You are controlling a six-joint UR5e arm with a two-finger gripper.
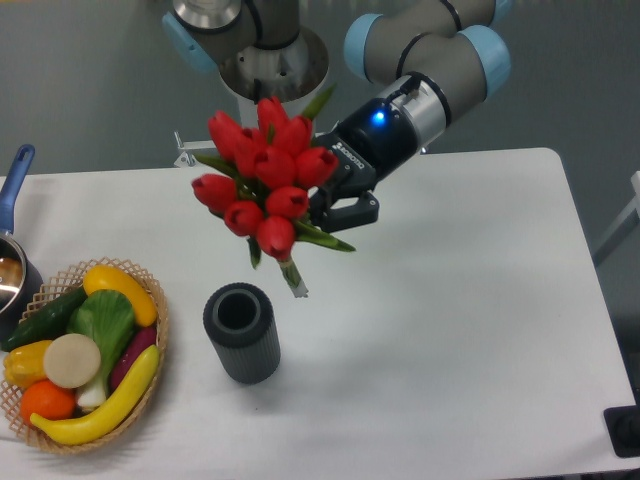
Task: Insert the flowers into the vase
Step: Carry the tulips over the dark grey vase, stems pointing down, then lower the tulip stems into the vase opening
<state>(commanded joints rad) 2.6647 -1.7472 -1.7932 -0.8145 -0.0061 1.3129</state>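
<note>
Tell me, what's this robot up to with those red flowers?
The arm's gripper is holding a bunch of red tulips, the flowers, in the air above the table. The stems point down and hang just up and to the right of the dark ribbed vase, whose mouth is open and empty. So the flowers are not in yet. A wicker basket of fake fruit and vegetables sits to the left, untouched.

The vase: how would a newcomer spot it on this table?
On the white table, look just right of the wicker basket of fake produce. The vase is the small dark grey ribbed cylinder with an open round mouth, standing alone.
</note>
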